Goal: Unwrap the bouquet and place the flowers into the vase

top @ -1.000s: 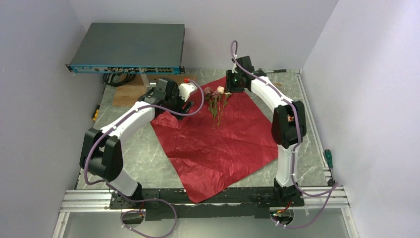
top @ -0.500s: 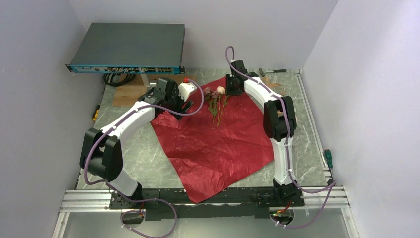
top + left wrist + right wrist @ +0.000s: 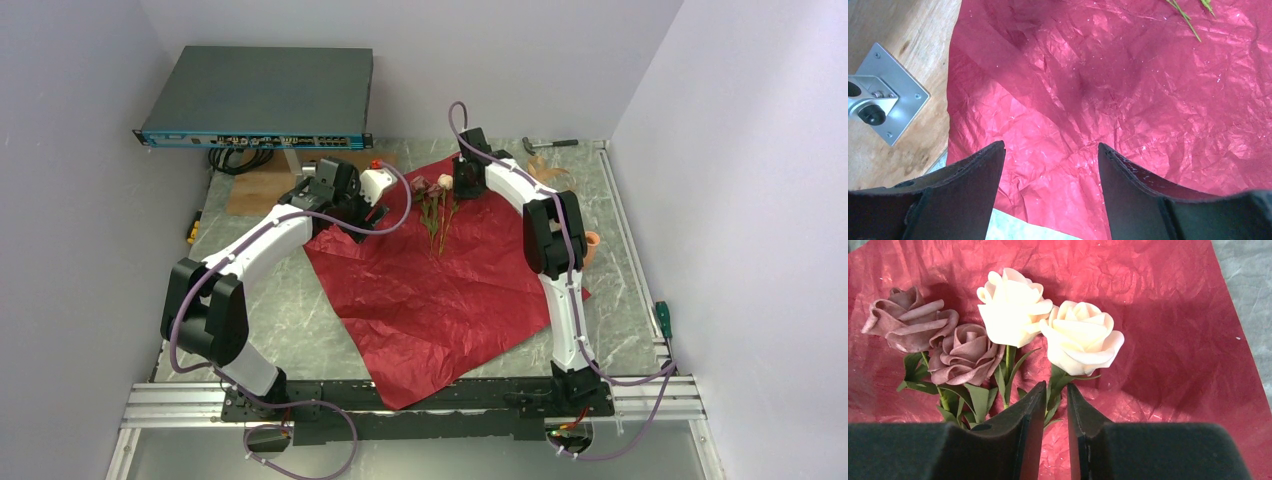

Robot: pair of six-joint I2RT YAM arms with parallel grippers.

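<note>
The unwrapping looks done, as far as I can judge. The bouquet's wrapping paper (image 3: 440, 290) lies spread flat as one big red sheet across the middle of the desk (image 3: 290, 310). The flowers (image 3: 437, 205) lie loose on its upper part, heads toward the top of the frame and stems pointing down.

What is left is the whole second half. None of the flowers is in the vase (image 3: 591, 243), which stands at the right of the overhead view, at the paper's right edge and mostly hidden behind my right arm's elbow, well apart from the flowers.

My right end effector (image 3: 1057, 390) sits just below the rose heads. Its jaws are drawn in to a narrow slit, and the green stem and leaves of a cream rose (image 3: 1080, 337) run down into that slit. I cannot tell whether the jaws actually pinch the stem yet.

My left end effector (image 3: 1050, 150) hangs with its jaws wide apart over the paper's left edge, in the upper left of the overhead view, holding nothing.

I judge that the step in hand is picking up the first stem.
</note>
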